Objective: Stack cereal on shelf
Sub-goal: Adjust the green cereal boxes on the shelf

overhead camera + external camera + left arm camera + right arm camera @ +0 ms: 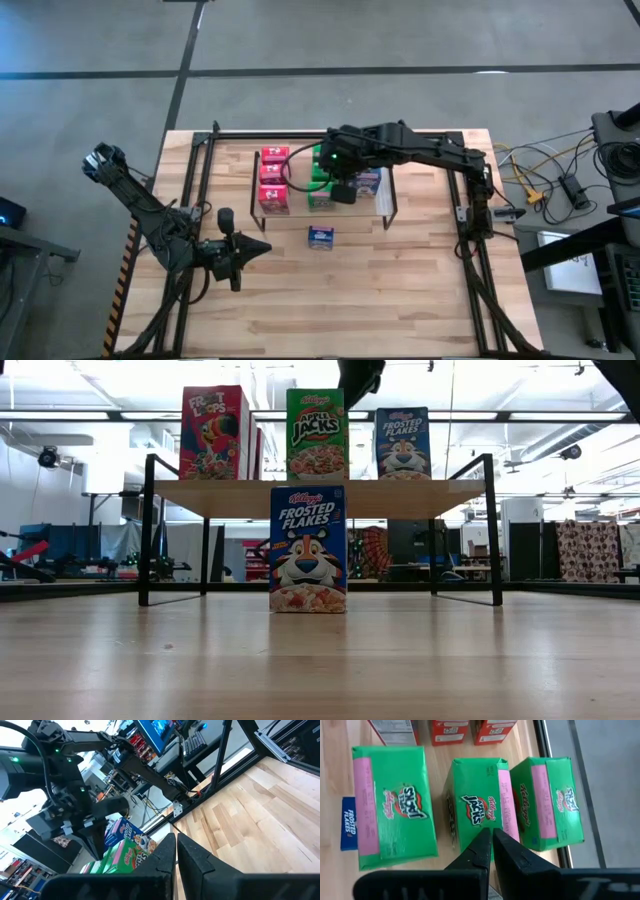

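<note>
The shelf (390, 205) stands at the table's far middle. On its wood top (400, 498) stand red cereal boxes (272, 180) at the left, green ones (322, 175) in the middle and a blue one (368, 183) at the right. Another blue box (321, 237) stands upright on the table in front of the shelf (308, 548). My right gripper (490, 840) is shut and hovers over the green boxes (480, 805), fingers slanting down. My left gripper (176, 845) is shut and waits near the table's left edge (235, 250).
The bigger black frame (470, 230) runs along the table's left and right sides. Bare wood lies between the shelf and the near edge. Cables and gear (560, 185) sit beyond the right edge.
</note>
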{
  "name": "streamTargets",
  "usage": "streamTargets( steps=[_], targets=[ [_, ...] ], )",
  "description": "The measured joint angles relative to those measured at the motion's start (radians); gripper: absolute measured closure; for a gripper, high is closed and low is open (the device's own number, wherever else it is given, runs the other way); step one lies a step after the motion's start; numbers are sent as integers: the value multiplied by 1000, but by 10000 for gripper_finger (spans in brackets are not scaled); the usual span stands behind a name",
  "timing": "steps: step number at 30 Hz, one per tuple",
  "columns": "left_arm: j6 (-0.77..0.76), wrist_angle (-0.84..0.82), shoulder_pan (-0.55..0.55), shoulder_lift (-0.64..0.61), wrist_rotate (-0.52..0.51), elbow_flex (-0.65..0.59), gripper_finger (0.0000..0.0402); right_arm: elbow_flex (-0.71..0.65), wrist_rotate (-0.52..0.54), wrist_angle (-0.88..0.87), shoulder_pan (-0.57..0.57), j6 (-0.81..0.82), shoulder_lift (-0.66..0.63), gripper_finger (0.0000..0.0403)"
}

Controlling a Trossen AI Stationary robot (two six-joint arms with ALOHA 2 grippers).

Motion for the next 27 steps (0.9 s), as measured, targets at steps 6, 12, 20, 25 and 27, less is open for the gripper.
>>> streamTargets(
  steps=[6, 12, 20, 25, 27],
  targets=[
    [0, 0, 0, 0, 0, 0, 401, -1, -4, 32, 1, -6, 0, 390],
    [0, 0, 0, 0, 0, 0, 401, -1, -4, 33, 1, -6, 0, 390],
    [0, 0, 0, 0, 0, 0, 401, 32, -3, 37, 5, -6, -1, 390],
    [0, 0, 0, 0, 0, 0, 401, 33, 0, 37, 5, -8, -4, 390],
    [1, 0, 0, 0, 0, 0, 401, 33, 0, 49, 6, -17, -4, 390]
  ],
)
